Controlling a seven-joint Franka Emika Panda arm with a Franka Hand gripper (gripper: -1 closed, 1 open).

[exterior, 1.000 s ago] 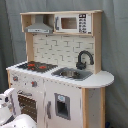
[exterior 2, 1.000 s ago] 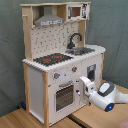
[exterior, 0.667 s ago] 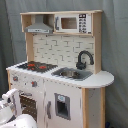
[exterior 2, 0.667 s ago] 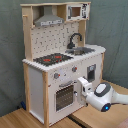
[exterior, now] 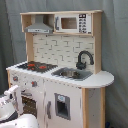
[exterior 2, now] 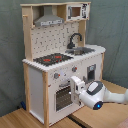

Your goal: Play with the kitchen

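The kitchen (exterior: 60, 75) (exterior 2: 60, 55) is a tall white and light-wood toy with a black-red stovetop (exterior: 36, 65) (exterior 2: 52, 59), a black faucet (exterior: 84, 59) (exterior 2: 75, 40) over a sink (exterior: 71, 73), a grey hood (exterior 2: 49, 20) and a small microwave (exterior: 72, 23) (exterior 2: 77, 11). Its windowed oven door (exterior 2: 62, 95) and knobs (exterior 2: 56, 76) face the arm. My gripper (exterior: 11, 96) (exterior 2: 76, 86) is a white hand low in front of the oven door, close to the door's right edge in the second exterior view. Whether it touches the door is hidden.
A dark grey curtain (exterior: 115, 55) hangs behind the kitchen in both exterior views. The toy stands on a wooden floor or tabletop (exterior 2: 15, 119). My white arm (exterior 2: 112, 97) reaches in from the second exterior view's right. A cupboard door with a dispenser panel (exterior: 62, 106) sits under the sink.
My gripper has moved toward the oven front, shifting left in the second exterior view. The kitchen itself has not moved.
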